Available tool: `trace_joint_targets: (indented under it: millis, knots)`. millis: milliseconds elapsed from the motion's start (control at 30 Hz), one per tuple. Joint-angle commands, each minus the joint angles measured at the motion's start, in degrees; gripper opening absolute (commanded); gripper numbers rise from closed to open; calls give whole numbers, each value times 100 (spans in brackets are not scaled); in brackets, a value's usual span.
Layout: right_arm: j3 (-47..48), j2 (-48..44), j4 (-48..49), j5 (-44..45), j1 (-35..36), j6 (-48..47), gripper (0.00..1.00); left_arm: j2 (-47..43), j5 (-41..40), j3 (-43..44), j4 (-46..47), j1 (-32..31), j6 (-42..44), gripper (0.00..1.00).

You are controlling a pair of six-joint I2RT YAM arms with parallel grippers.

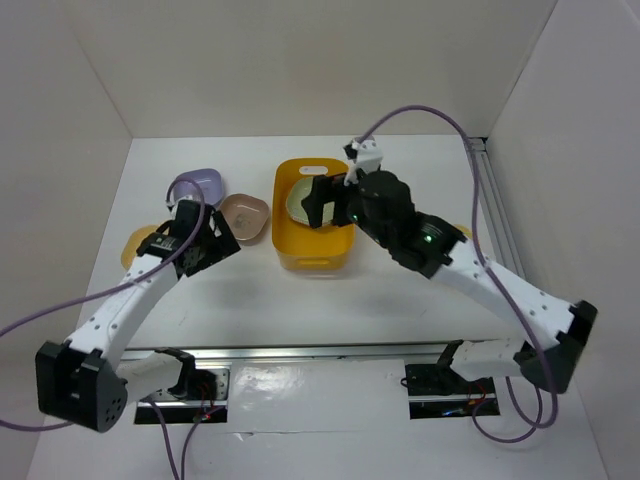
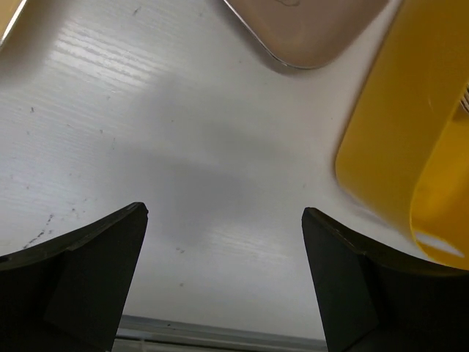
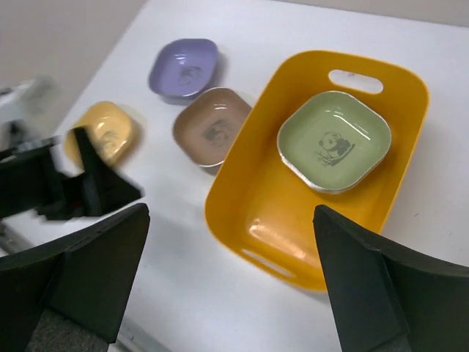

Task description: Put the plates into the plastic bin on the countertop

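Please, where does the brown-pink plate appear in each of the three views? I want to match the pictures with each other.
Top external: the brown-pink plate lies left of centre, just left of the yellow bin.
Left wrist: only a corner of the brown-pink plate shows at the top edge, up and left of the yellow bin.
Right wrist: the brown-pink plate lies left of centre, beside the yellow bin.
Shared landmark: the yellow bin, always right of the plate.

**What the views hide**

From above, the right arm (image 1: 400,225) covers the right side of the plastic bin (image 1: 305,257) and much of the green plate (image 1: 294,203) inside it. The left arm (image 1: 185,245) hides most of the yellow-orange plate (image 1: 132,244). A yellow sliver (image 1: 462,231) behind the right arm is perhaps another plate. The left wrist view cuts off the brown-pink plate (image 2: 308,29) at its top edge.
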Motion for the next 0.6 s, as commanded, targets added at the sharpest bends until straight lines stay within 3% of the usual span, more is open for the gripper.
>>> trace_joint_targets:
  millis: [0,300,567]
  knots:
    - [-783,-535,511,-122,408,123,100,840,-363,137,632,99,-670,100]
    - [-1866,-1670,493,274,1622,413,100,2724,-486,955,1292,371,-1013,97]
    - [-2007,-1266,564,274,1851,527,100,3621,-434,1306,1926,626,-943,88]
